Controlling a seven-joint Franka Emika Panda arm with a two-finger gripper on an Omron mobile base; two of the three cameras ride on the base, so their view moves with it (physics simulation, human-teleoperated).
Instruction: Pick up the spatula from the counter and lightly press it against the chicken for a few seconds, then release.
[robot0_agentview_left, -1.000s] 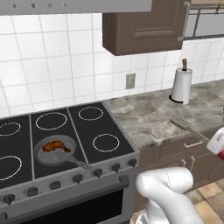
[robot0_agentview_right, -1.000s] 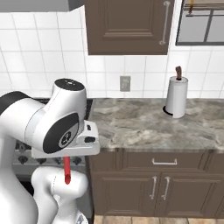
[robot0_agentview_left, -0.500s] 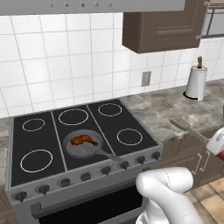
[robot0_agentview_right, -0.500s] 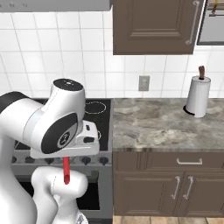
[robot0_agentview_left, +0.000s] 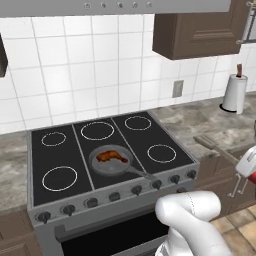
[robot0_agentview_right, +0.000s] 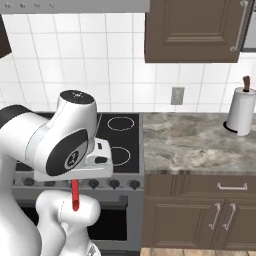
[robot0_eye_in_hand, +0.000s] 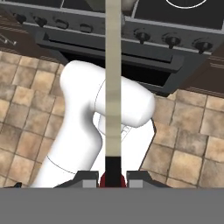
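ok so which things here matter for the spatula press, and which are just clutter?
Job:
- spatula, clamped in the gripper
- chicken
- frying pan holding it, on the stove

Lying about:
- paper towel roll
- wall outlet
- upper cabinet

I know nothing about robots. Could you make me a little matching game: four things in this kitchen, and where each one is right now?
Things:
1. chicken
2. spatula
3. paper towel roll
4. outlet

Places:
A. on the tiled wall
B. in the pan on the stove
C. upright on the counter, by the wall
D. clamped in the tool

Pairs: 1-B, 2-D, 3-C, 4-A
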